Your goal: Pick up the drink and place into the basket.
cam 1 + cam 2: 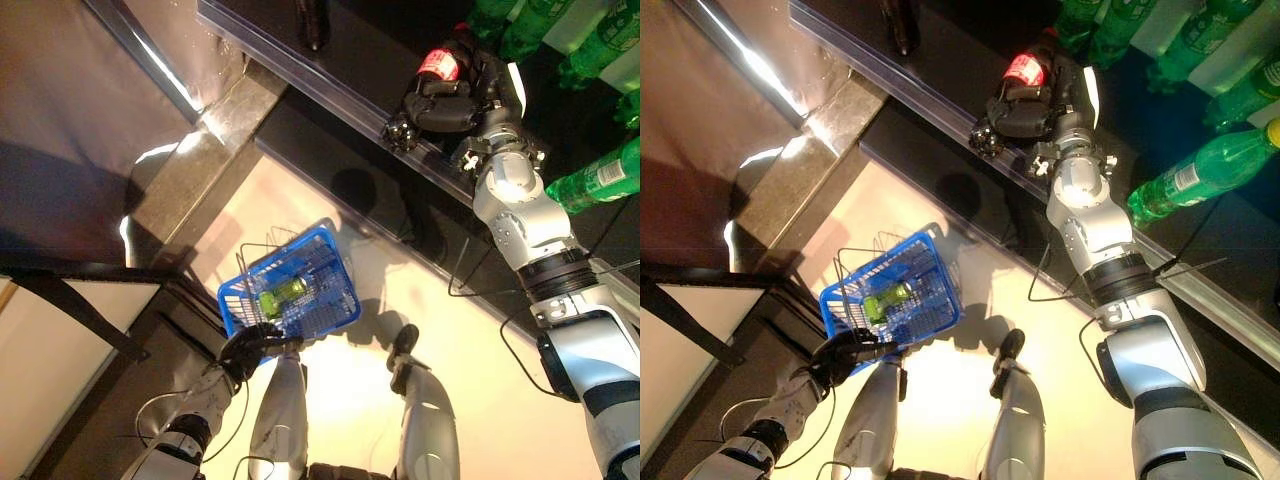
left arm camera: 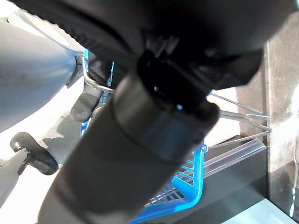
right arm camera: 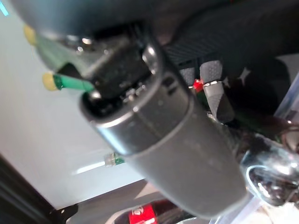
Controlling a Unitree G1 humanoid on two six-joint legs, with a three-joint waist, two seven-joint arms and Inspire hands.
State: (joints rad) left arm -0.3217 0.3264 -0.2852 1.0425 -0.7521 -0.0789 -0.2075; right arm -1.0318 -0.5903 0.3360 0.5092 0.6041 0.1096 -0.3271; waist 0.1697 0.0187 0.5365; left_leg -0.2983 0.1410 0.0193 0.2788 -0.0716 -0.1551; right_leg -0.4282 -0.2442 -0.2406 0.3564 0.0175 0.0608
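Two silver-grey arms gleaming with rounded metallic shells, dark bands ringing the joints, right robot hand [image 1: 455,100] showing dark segmented fingers – a white cover on its edge, left robot hand [image 1: 250,350] looking black and glossy – small screws dotting the wrist

bottle [image 1: 440,64]: mostly hidden by right hand [image 1: 450,100] | green bottles [image 1: 600,175]: cut off at edge

Cream floor [image 1: 330,400], bright glare patch; dark shelf [image 1: 330,70] with metal edge; green bottles [image 1: 1190,175] on it.
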